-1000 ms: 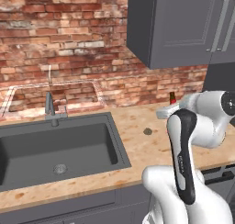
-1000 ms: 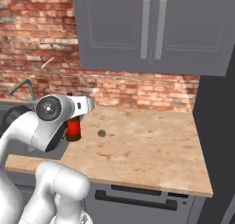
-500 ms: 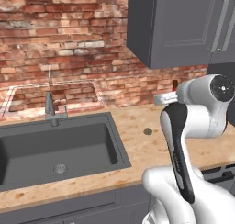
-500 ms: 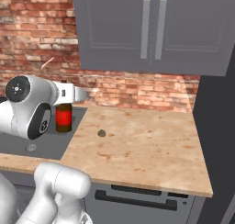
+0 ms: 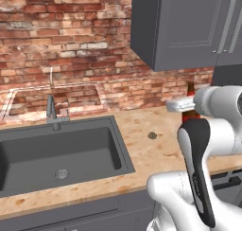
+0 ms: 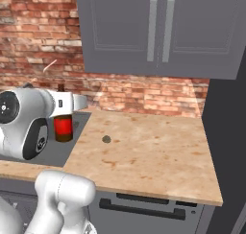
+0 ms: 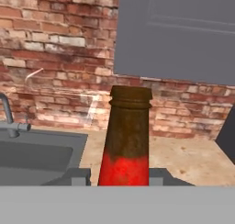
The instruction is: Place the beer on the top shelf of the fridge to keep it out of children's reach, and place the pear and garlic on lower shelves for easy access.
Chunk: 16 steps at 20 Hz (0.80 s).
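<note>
the beer (image 7: 126, 140) stands upright between the fingers of the gripper (image 7: 118, 177), neck rising straight up the hand view; jaws part-closed on its red-banded body, bottle carried above the counter (image 6: 144, 151) near the sink (image 5: 56, 149); the fridge (image 6: 226, 132) lies off to the arm's right, so the upright bottle likely must swing that way toward its shelves.

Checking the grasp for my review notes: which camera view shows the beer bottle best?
The hand view: the beer rises close up between the finger tips, with neck, rim and red label clear. The right base view shows its red label below the white wrist. The left base view shows just a sliver behind the arm.
</note>
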Motion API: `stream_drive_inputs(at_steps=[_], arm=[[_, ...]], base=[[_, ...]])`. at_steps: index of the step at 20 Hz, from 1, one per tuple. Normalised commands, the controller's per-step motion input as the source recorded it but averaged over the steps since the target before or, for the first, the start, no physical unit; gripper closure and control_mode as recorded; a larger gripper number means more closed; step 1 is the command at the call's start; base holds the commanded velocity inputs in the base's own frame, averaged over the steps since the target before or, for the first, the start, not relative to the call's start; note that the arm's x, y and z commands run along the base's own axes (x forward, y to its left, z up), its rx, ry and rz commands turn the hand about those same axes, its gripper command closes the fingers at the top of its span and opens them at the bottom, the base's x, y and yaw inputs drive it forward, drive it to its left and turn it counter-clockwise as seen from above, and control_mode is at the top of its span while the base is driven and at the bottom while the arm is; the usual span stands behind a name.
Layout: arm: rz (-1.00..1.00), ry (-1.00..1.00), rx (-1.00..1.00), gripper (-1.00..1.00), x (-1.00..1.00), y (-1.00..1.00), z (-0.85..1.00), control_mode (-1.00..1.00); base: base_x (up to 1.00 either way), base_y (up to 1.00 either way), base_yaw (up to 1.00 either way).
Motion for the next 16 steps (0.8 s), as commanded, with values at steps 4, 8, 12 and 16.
stream_drive_inputs(at_steps=[4,8,12,16], arm=[[0.00,0.00,-0.03,1.00,-0.20,0.27,0.56,-1.00],[0.00,0.00,-0.07,1.00,-0.08,0.48,0.48,-1.00],[0.00,0.00,-0.05,1.00,-0.02,0.25,0.22,1.00],[0.00,0.00,0.00,1.00,0.00,0.00,0.00,1.00]], base=[[0.00,0.00,0.00],[0.00,0.00,0.00],[-0.07,0.06,0.00],[-0.34,-0.06,0.00]])
